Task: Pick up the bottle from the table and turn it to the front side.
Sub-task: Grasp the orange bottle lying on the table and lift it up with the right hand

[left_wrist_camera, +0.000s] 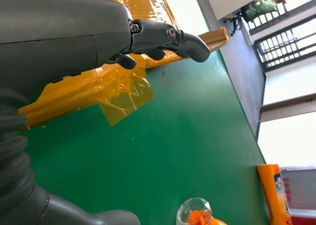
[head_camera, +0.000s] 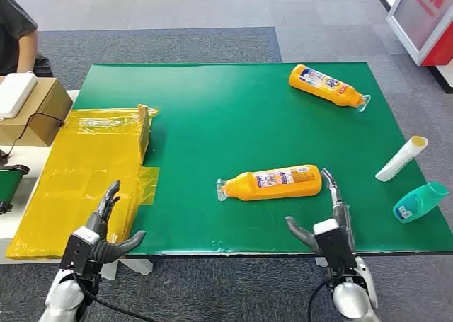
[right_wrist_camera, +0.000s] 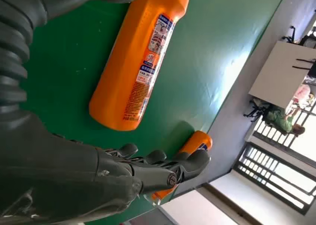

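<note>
An orange bottle (head_camera: 273,182) lies on its side in the middle of the green table (head_camera: 241,117), clear cap toward my left, its back label up. My right hand (head_camera: 327,226) hovers open just in front of the bottle's base end, fingers apart and holding nothing. In the right wrist view the same bottle (right_wrist_camera: 139,62) lies beyond the fingers (right_wrist_camera: 168,168). A second orange bottle (head_camera: 327,85) lies at the far right. My left hand (head_camera: 101,233) is open over the front left edge; in the left wrist view the near bottle's cap (left_wrist_camera: 195,212) shows.
Yellow plastic sheeting (head_camera: 85,173) covers the left side, with a cardboard box (head_camera: 37,110) and a person's arm (head_camera: 24,46) beyond. A white tube (head_camera: 401,158) and a teal bottle (head_camera: 421,202) lie at the right edge.
</note>
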